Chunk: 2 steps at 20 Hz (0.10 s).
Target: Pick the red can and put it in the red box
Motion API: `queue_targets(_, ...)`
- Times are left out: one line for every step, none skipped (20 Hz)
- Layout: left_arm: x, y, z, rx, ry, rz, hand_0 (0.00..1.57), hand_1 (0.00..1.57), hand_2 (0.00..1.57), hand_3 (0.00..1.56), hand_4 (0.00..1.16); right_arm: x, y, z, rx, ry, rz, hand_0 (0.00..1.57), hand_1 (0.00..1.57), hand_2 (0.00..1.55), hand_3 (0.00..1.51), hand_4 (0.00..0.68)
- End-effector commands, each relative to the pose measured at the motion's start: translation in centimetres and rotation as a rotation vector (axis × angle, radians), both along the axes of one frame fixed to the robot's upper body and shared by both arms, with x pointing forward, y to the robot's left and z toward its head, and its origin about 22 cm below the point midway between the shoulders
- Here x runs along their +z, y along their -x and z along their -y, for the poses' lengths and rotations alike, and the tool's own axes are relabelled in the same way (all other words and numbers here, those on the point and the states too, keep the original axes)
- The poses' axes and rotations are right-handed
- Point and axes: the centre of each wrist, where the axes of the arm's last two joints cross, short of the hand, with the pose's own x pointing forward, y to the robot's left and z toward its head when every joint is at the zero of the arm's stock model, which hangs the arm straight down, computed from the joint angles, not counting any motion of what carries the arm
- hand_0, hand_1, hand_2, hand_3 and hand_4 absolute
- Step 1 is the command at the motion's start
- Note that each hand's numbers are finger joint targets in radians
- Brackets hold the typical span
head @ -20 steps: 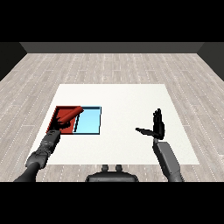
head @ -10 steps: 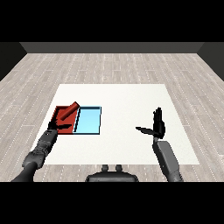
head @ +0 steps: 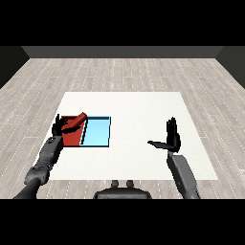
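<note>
Red can tilted above red tray

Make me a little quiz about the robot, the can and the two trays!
1. True or false: the red can lies tilted over the red tray, next to the left hand.
2. Which tray lies nearer the right hand?
A. the red tray
B. the light blue tray
C. neither, they are stacked
3. Fill in the missing word: the right hand's fingers are straight and it holds ____.

Key: 1 true; 2 B; 3 nothing.
</note>
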Motion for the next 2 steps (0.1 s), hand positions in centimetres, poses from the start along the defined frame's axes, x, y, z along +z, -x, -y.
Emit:
queue_targets(0.9,-1.0,1.9,-0.172,0.110,0.235,0.00,0.00,0.00,0.00,0.00,0.2,0.2,0.0,0.037,-0.002,0.018,0.00,0.00,0.00,0.00,0.000)
queue_targets(-0.1,-0.2,2.4,-0.176,0.118,0.239,0.00,0.00,0.00,0.00,0.00,-0.1,1.8,0.2,0.050,0.013,0.011,0.00,0.00,0.00,0.00,0.000)
